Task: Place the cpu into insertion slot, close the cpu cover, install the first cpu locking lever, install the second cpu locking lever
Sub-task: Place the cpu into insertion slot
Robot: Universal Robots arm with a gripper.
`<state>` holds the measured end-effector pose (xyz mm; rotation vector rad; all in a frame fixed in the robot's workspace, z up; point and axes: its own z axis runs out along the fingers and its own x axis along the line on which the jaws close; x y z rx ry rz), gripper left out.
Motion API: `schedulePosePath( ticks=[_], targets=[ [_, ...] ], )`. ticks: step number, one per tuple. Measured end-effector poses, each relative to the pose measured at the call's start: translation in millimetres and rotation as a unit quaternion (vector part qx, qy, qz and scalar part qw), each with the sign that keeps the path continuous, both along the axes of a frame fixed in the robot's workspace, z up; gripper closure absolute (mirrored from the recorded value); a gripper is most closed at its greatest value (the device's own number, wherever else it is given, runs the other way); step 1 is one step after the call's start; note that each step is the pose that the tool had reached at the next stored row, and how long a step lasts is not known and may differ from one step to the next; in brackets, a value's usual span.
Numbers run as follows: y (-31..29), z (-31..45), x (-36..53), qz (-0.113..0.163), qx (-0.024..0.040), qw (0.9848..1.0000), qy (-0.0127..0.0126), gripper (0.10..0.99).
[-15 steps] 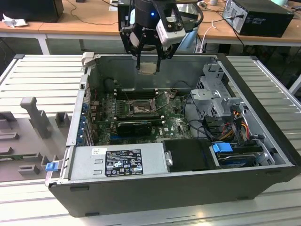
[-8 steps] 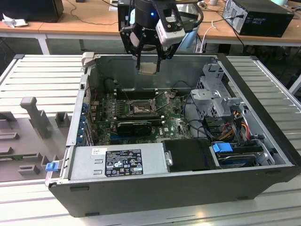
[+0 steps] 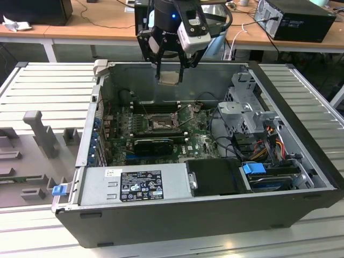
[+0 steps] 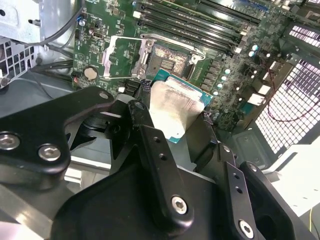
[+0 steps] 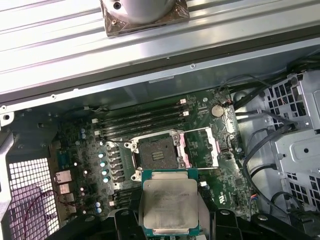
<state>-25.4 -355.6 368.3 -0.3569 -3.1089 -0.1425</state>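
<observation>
I see the gripper (image 3: 170, 74) high over the open computer case (image 3: 290, 107). Its fingers are clamped on the cpu (image 5: 170, 205) and grip it by two opposite edges. The cpu hangs in the air, well above the green motherboard (image 5: 222, 175), with its pale metal top turned to the first wrist view. Under it, the insertion slot (image 5: 157, 152) is uncovered and its dark contact field shows. The cpu cover (image 5: 202, 147) is swung open, just beside the slot.
</observation>
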Motion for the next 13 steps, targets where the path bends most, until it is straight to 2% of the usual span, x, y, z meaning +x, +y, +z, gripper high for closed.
schedulePosePath(
  ticks=[13],
  targets=[
    [0.0, 0.0, 0.0, -0.016, -0.0001, 0.9999, 0.0000, 0.561]
  ],
)
